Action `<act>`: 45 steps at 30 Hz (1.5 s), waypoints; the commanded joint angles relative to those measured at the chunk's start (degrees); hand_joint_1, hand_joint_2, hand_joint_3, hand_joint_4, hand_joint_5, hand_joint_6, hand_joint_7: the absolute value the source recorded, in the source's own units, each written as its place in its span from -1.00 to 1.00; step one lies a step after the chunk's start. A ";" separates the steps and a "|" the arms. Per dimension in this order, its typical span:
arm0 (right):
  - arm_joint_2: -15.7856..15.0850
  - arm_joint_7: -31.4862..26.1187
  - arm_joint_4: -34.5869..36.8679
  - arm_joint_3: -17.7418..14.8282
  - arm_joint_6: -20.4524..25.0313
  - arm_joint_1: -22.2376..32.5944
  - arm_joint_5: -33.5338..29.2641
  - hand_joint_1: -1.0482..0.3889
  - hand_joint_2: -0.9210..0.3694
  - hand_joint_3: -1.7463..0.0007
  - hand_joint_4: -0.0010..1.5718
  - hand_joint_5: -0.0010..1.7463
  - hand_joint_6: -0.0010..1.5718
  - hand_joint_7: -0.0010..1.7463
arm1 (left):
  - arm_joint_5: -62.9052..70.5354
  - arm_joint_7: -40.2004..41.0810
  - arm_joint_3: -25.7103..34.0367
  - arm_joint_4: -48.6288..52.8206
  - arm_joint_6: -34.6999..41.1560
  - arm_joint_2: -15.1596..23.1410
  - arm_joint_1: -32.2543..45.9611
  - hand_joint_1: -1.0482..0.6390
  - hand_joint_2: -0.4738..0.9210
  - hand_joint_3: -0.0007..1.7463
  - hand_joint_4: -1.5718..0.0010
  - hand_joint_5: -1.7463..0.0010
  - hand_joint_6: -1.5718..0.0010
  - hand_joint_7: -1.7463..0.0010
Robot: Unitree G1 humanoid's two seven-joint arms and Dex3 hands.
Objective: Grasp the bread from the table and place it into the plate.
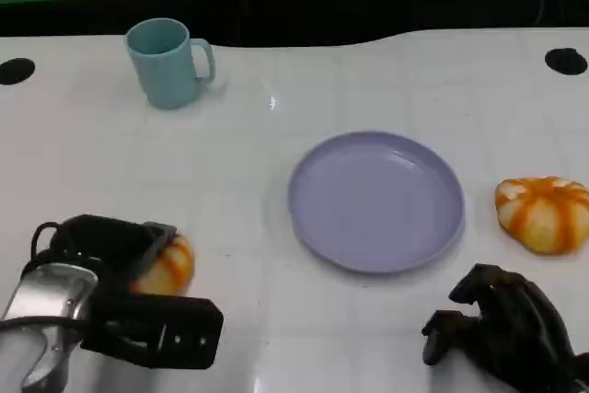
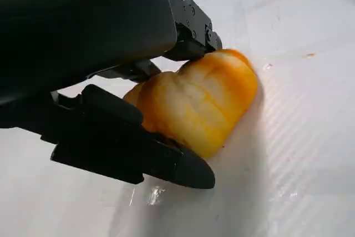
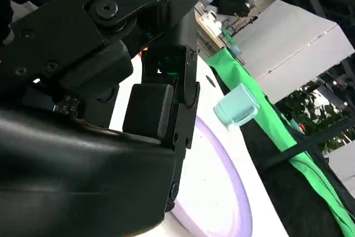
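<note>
Here the left hand [image 1: 124, 296], at the lower left of the head view, is closing its fingers [image 2: 138, 154] around the bread [image 1: 167, 264], which rests on the table [image 1: 276, 181]. The plate [image 1: 375, 200] lies at the centre, to the right of this bread. The right hand [image 1: 502, 329], at the lower right, holds nothing, its fingers curled. Another bread [image 1: 545, 213] sits at the right edge, beside the plate
</note>
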 commanded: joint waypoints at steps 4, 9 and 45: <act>-0.61 -0.04 -0.83 -0.24 0.16 0.24 0.33 -0.97 -0.69 1.00 1.00 -0.17 1.00 -0.58 | -5.69 10.52 -0.37 11.63 -7.75 0.26 -1.53 -0.14 0.99 -0.56 0.19 -0.61 -0.33 0.88; -0.61 0.27 -0.33 -0.43 0.04 -0.03 0.56 -0.97 -0.67 1.00 1.00 -0.18 1.00 -0.59 | -6.78 16.53 -0.96 15.75 -9.87 0.07 -2.99 -0.15 1.00 -0.58 0.26 -0.93 -0.43 0.89; -1.08 0.72 1.52 -0.56 -1.01 -0.86 -0.32 -0.99 -0.70 0.99 1.00 -0.15 1.00 -0.57 | -20.49 34.11 5.56 9.74 -24.61 -4.47 -3.32 0.05 0.44 0.11 0.11 -1.00 0.35 -1.00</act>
